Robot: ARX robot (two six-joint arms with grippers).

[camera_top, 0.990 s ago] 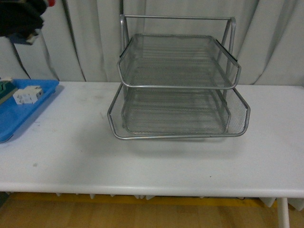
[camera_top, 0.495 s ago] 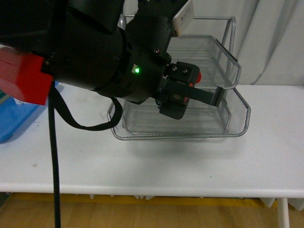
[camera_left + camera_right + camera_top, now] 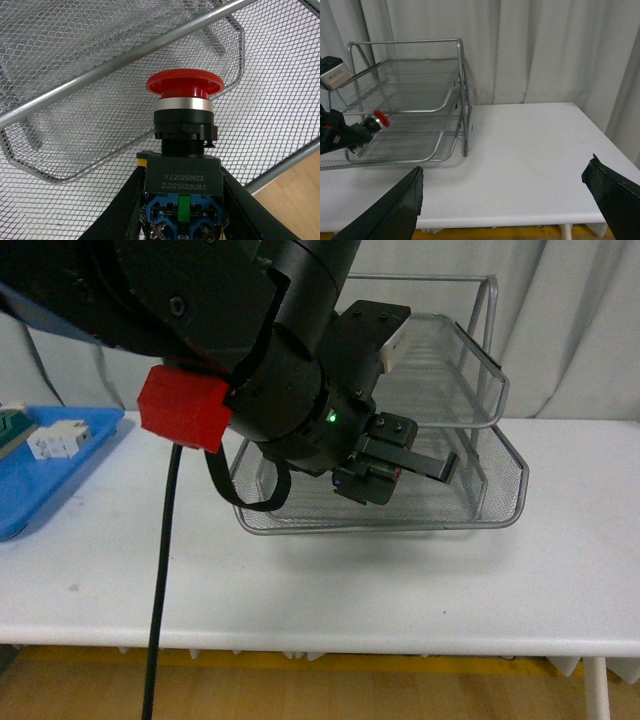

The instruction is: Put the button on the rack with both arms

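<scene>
— Button (image 3: 183,150) handling: what's your read?

— Small, stiff and light, I'd say: hard plastic with a metal collar under the red cap. It won't give under pressure. The cap is round and smooth, a poor place to pinch. The flat-sided dark body is the better hold, and that is where the left gripper (image 3: 182,197) has it, fingers pressed on both sides, cap pointing forward. I'd keep off the bluish contacts at the back end.

— Where is it now?

— At the front of the rack (image 3: 503,390), under the front rim of an upper tier and heading for the mesh of the tier below. Whether it is clear of the wire or brushing it, I can't tell from these angles.

— What's in the way?

— That rim bar, mostly: it runs just over the cap, and the bulky arm crowds the rack's front. Set down cap-heavy on open mesh, the thing will probably tip onto its side.

— And the other arm?

— Right gripper (image 3: 506,200) hangs in front of the table (image 3: 530,150), well apart from the rack, fingers spread, nothing between them.

— Anything else around?

— Blue tray (image 3: 50,485) at the table's left end, holding a white terminal block (image 3: 57,438) and a green block (image 3: 12,426), well clear of the work.
</scene>
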